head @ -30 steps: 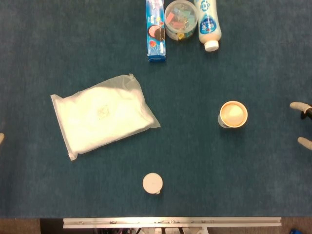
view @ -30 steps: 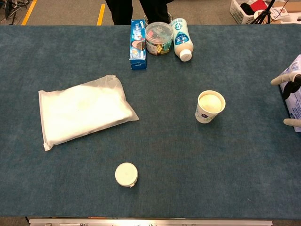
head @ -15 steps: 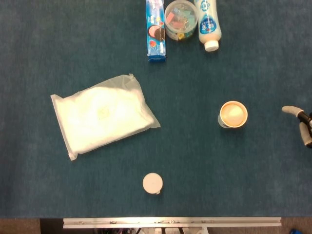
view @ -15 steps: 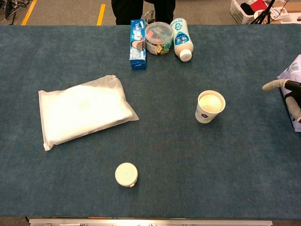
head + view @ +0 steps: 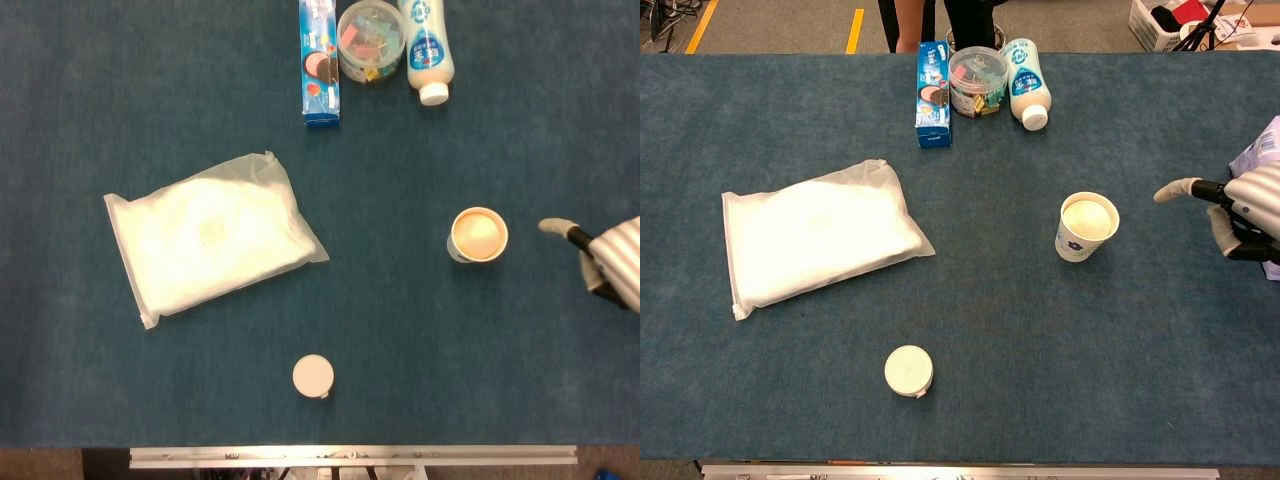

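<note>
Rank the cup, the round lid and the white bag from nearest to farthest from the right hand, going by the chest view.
1. Cup: just left of the right hand, apart from its fingers.
2. Round lid: farther left, near the table's front edge.
3. White bag: farthest, on the table's left side.

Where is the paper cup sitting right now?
The paper cup stands upright right of table centre in both views, between the white bag and the right hand.
</note>
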